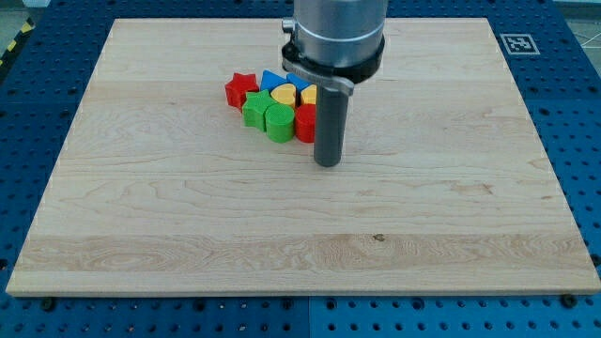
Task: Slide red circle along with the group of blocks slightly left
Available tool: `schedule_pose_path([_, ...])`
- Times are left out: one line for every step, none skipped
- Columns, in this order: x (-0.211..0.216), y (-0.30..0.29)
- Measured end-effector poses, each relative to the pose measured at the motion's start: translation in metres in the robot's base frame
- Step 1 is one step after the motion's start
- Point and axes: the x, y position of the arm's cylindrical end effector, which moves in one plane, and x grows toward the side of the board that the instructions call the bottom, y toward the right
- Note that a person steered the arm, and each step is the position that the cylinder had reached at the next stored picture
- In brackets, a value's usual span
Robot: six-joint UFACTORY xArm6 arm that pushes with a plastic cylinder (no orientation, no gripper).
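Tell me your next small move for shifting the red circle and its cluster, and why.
Probably push my tip toward the view's left into the red circle. My tip stands just right of it, and the red circle borders the green blocks, so the cluster should move together.

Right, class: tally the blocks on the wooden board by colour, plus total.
Red: 2, red star and red circle
Green: 2, green angular block and green round block
Yellow: 2, yellow heart and yellow block
Blue: 2, blue triangle and blue block
Total: 8 showing; my tip beside red circle.
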Motion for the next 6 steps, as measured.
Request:
schedule_pose_path([-0.014, 0.0])
schedule_pose_path([-0.023, 0.0])
schedule_pose_path([-0.039, 0.002])
schedule_pose_path([-0.04, 0.027])
schedule_pose_path([-0.055, 0.02])
schedule_pose_path([-0.06, -0.015])
